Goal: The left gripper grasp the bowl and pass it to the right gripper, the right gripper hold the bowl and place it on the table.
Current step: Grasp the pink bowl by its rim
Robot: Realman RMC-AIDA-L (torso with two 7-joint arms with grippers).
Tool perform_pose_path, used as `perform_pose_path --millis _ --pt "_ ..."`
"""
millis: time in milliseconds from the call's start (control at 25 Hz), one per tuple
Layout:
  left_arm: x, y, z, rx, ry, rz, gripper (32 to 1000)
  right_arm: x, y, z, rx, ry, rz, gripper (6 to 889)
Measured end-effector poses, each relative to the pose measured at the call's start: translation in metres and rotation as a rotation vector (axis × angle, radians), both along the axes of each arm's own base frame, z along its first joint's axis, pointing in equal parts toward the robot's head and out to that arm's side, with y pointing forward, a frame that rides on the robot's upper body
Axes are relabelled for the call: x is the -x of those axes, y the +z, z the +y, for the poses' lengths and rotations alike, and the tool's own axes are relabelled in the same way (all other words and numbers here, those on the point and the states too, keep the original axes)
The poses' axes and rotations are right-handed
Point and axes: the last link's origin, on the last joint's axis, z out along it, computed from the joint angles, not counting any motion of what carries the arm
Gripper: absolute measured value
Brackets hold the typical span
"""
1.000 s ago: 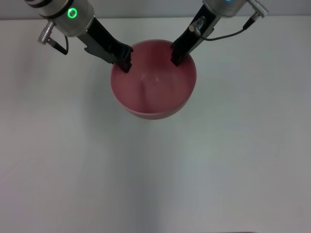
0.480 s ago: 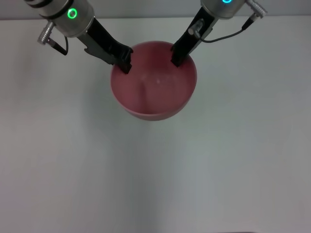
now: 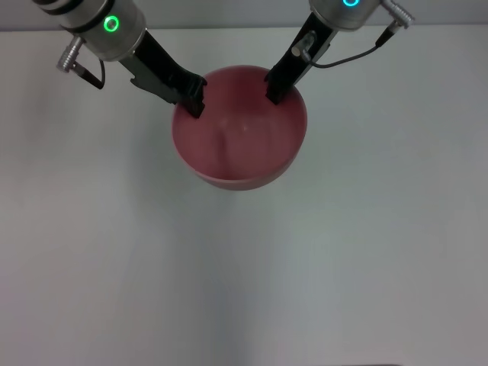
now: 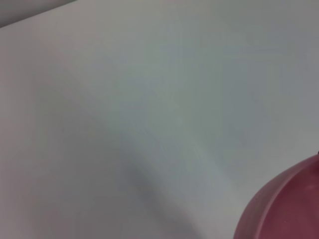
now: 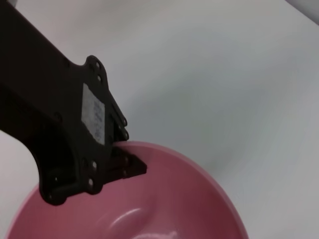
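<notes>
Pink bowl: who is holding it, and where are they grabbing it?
Both hands hold the pink bowl by its far rim: the left hand grips the rim on the robot's left, and the right hand grips it on the robot's right.

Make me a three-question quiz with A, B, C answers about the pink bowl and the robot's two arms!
1. Where on the bowl do the tools hold?
A. its far rim
B. its near rim
C. underneath

2. What colour is the light on the left arm's wrist?
A. green
B. red
C. yellow

3. How many tools are gripping the bowl?
A. none
B. one
C. two

Answers:
1 A, the left tool and the right tool both meet the far rim.
2 A, a green ring glows there.
3 C, each tool is clamped on the rim above the table.
</notes>
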Motion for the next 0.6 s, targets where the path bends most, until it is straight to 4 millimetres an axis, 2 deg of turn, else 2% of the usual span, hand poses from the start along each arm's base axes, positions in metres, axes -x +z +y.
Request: perform_pose_path --millis 600 --pt "-0.0032 0.0031 -0.0009 0.012 0.016 -0.008 42 -0.001 -0.0005 -0.0004 0.001 -0.004 -0.002 42"
